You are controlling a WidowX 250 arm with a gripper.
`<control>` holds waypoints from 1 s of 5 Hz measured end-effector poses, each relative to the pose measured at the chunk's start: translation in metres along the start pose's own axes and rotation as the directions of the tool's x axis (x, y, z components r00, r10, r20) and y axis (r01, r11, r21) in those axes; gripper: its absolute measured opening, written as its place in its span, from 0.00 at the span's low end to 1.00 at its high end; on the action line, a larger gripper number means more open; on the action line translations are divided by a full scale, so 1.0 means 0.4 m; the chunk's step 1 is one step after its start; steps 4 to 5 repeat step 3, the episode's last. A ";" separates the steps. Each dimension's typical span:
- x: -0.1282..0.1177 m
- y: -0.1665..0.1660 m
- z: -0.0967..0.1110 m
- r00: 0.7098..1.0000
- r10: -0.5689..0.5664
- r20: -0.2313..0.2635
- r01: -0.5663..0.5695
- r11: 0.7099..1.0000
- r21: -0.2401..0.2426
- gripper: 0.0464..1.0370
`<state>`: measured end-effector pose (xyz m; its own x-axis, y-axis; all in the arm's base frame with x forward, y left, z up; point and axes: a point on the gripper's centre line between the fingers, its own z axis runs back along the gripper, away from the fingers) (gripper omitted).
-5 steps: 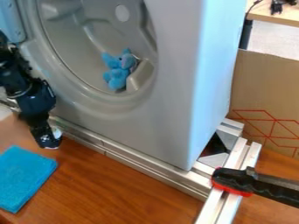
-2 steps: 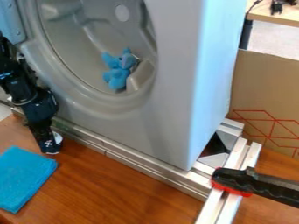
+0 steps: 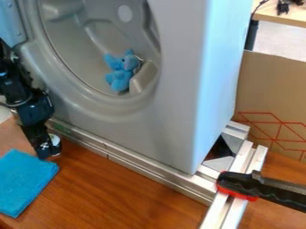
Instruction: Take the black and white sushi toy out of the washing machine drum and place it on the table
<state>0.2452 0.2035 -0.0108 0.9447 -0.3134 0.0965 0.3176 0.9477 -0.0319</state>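
Likely release: the black, slender gripper (image 3: 49,154), opening impossible to tell, is letting go of the small black and white object on the table, just right of its fingers.

Camera view: fixed, above the counter (image 3: 137,197), looking down at a slant. Faces the grey cabinet (image 3: 176,112) obliquely from off its front corner, so round opening (image 3: 90,53) and side panel (image 3: 218,89) both show. Close range: cabinet cropped at top, blue cloth (image 3: 24,181) cut by left edge, clamp (image 3: 275,190) by right. Metal rail (image 3: 149,169) runs diagonally. Upper right looks past to a pale tabletop (image 3: 284,17) farther back.
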 end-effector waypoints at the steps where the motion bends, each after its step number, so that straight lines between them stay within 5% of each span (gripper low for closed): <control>1: 0.005 0.006 0.038 1.000 0.005 0.025 -0.006 0.999 0.038 0.97; 2: -0.005 -0.005 0.105 0.997 0.013 0.082 -0.019 0.997 0.071 0.97; 3: -0.038 -0.059 0.194 0.996 -0.021 0.087 0.012 0.995 0.104 0.97; 5: -0.038 -0.059 0.194 0.996 -0.021 0.087 0.012 0.995 0.104 0.97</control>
